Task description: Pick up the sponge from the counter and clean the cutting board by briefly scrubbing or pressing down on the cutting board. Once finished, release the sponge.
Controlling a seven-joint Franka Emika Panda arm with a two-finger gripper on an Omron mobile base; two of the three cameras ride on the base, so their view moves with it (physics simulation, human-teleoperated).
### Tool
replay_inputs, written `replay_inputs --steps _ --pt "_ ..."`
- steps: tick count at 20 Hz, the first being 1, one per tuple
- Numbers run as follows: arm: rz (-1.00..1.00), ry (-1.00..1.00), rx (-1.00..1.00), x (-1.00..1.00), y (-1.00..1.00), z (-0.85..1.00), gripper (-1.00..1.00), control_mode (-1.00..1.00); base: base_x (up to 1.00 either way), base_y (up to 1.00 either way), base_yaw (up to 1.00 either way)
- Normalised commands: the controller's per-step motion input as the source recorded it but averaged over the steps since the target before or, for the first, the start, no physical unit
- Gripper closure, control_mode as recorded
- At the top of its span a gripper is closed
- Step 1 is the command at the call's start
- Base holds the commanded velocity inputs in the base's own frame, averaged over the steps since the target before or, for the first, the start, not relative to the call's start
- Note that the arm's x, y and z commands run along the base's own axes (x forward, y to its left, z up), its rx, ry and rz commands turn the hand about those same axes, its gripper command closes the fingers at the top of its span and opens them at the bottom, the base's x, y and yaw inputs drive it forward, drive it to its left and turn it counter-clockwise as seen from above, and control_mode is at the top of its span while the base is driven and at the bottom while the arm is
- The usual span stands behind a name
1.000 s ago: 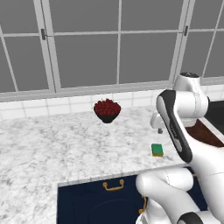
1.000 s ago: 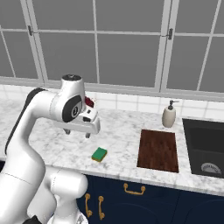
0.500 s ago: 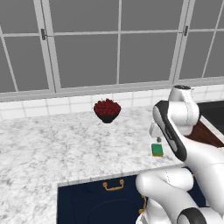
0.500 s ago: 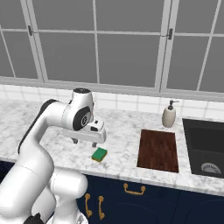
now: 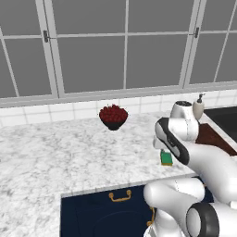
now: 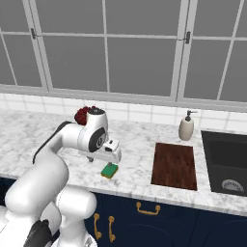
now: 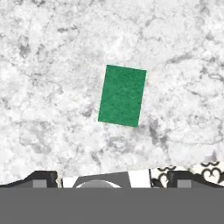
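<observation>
The sponge (image 7: 122, 95) lies flat on the marbled counter (image 7: 52, 65), green face up, centred under the hand camera. My gripper (image 7: 113, 180) hangs directly over it, open, its two dark fingertips (image 7: 41, 179) set wide apart with nothing between them. In the right base view the gripper (image 6: 108, 159) hovers just above the sponge (image 6: 110, 170), close to the counter's front edge. The cutting board (image 6: 174, 165), dark reddish-brown, lies to the sponge's right and is bare. In the left base view the sponge (image 5: 166, 159) peeks out beside my arm, and the cutting board (image 5: 213, 138) is partly hidden behind it.
A dark bowl of red fruit (image 5: 113, 116) stands at the back of the counter. A soap dispenser (image 6: 186, 127) sits behind the cutting board, and the black sink (image 6: 226, 161) lies to its right. Navy cabinets with gold handles (image 6: 147, 209) run below the counter's edge.
The arm has swung down and forward, bringing the hand from well above the counter to just over the sponge. The sponge has not moved, and the jaws have stayed wide.
</observation>
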Motion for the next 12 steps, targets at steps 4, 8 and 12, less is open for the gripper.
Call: replay_inputs --steps 4,8,12 --pt "-0.07 0.01 0.00 0.50 -0.06 -0.34 -1.00 -1.00 0.00 0.00 0.00" --pt "-0.05 0.03 0.00 0.33 -0.16 -0.28 -1.00 -1.00 0.00 0.00 0.00" --pt "-0.01 0.06 0.00 0.25 -0.08 -0.27 -1.00 -1.00 0.00 0.00 0.00"
